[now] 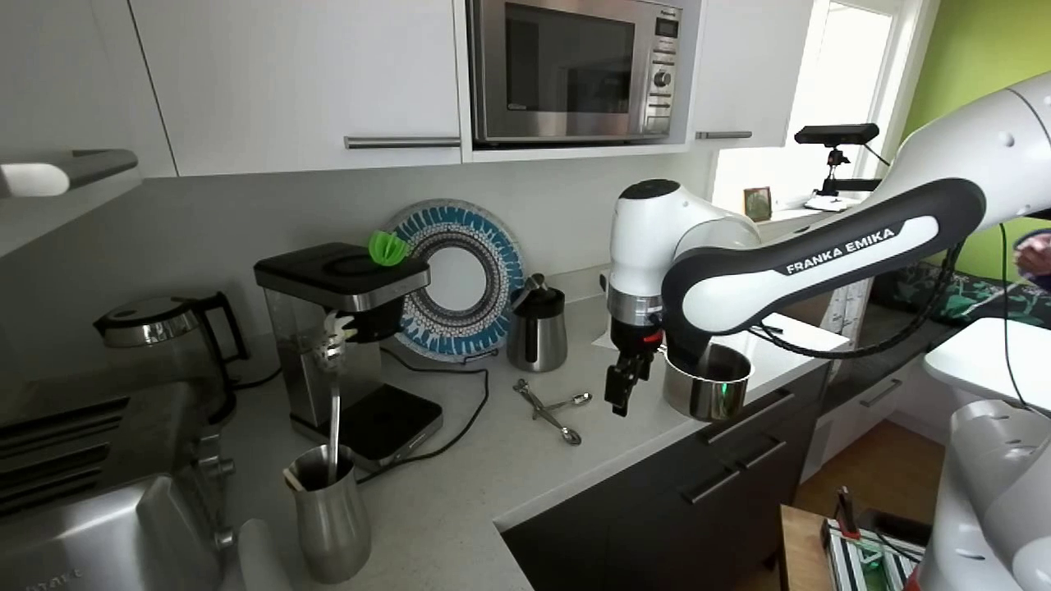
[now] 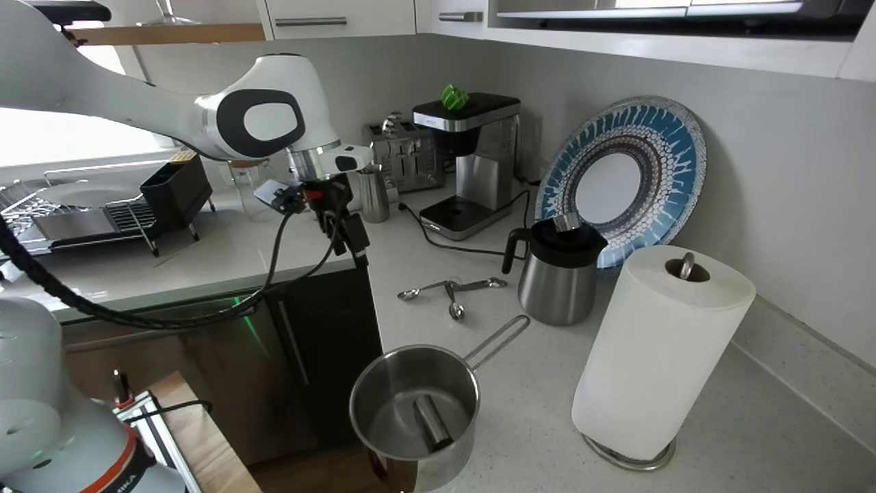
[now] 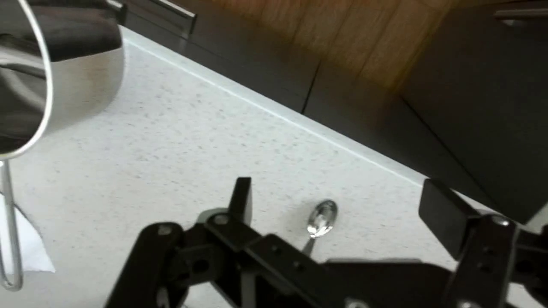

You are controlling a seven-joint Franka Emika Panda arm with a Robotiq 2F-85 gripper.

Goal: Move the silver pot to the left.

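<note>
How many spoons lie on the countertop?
3 show in an exterior view: a spoon with its bowl toward the counter edge, another spoon toward the lidded jug, a third spoon toward the silver pot. Handles overlap, so more might be hidden.

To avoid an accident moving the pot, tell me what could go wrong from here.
The silver pot stands close to the front edge of the counter, so a careless push might tip it off. Its long handle reaches toward the black-lidded steel jug and could knock it if the pot turns. Spoons lie on the same counter, so a pot slid their way may drag them.
</note>
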